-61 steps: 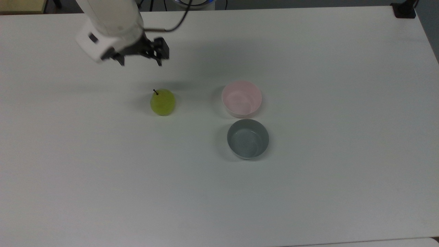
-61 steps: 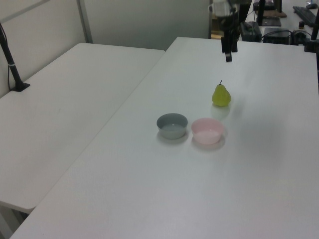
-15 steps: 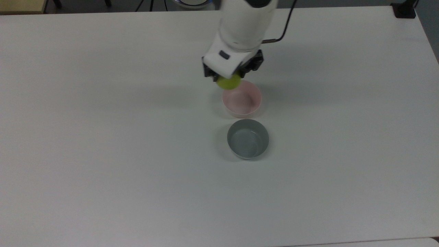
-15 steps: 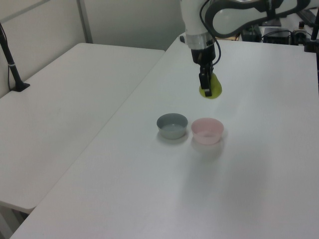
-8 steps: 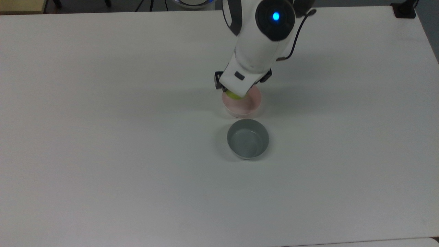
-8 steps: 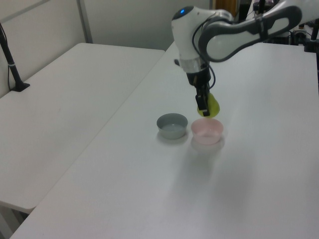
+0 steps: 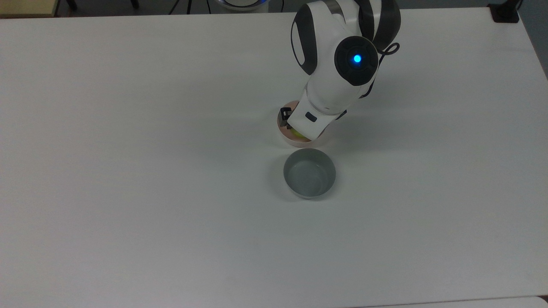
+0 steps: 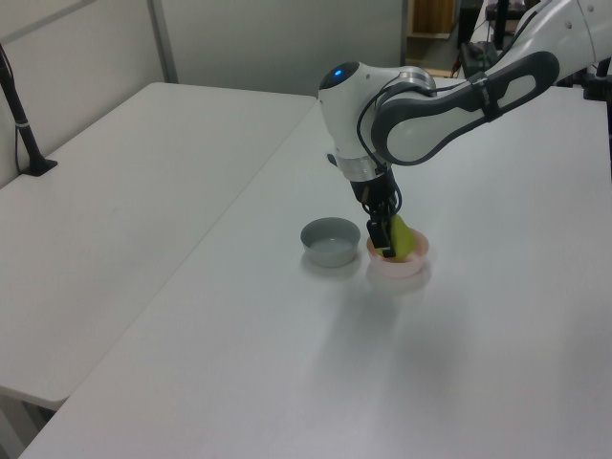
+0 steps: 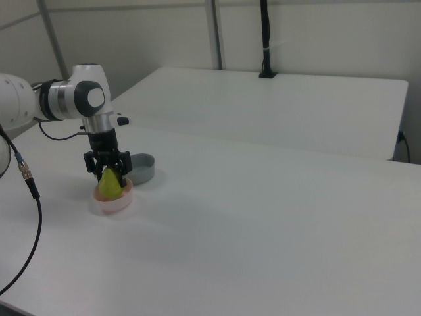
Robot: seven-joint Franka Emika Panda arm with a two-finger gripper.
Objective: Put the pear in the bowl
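**Releasing pear in pink bowl**

Releasing the small yellow-green pear from my opening two-finger gripper, I have it upright, stem end up between the fingers, base inside the round pale pink bowl. Count: one pear, one pink bowl, one grey bowl just beside it.

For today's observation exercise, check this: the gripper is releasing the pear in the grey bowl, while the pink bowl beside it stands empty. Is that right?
Not quite. The bowls are swapped: the gripper is releasing the pear in the pink bowl, and the grey bowl beside it stands empty. The right view shows this plainly, as does the left view.
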